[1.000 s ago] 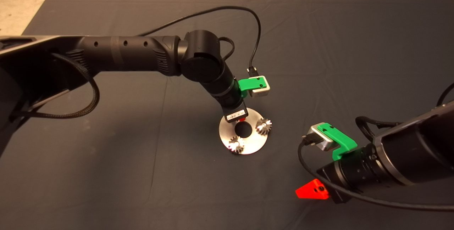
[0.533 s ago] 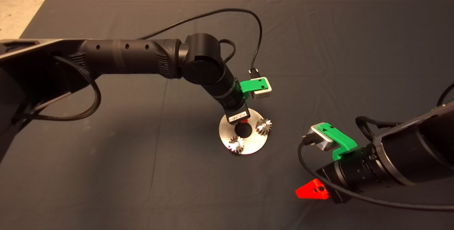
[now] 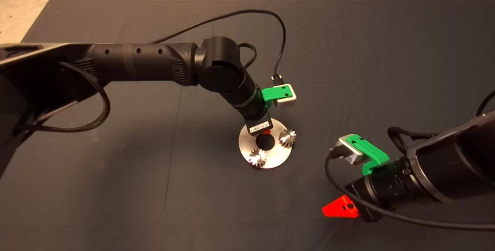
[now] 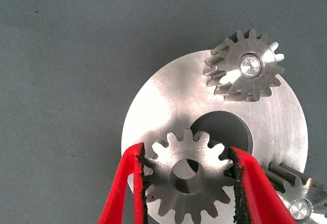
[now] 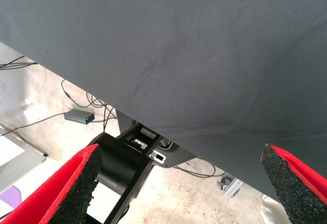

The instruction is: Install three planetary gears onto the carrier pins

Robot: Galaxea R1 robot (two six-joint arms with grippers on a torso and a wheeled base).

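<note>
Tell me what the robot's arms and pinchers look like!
Both arms are thick black tubes. The left arm has little round holes along it, a braided black cable looping underneath, and a small white label near its wrist. Each wrist carries a green bracket with a silver camera box and a thin black wire. The right gripper has bright red fingers with rough black pads.

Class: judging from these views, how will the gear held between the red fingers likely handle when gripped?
The held gear looks like solid metal: likely stiff and heavy for its size. Its teeth probably help the left end effector pads hold. Released on edge, it might roll.
</note>
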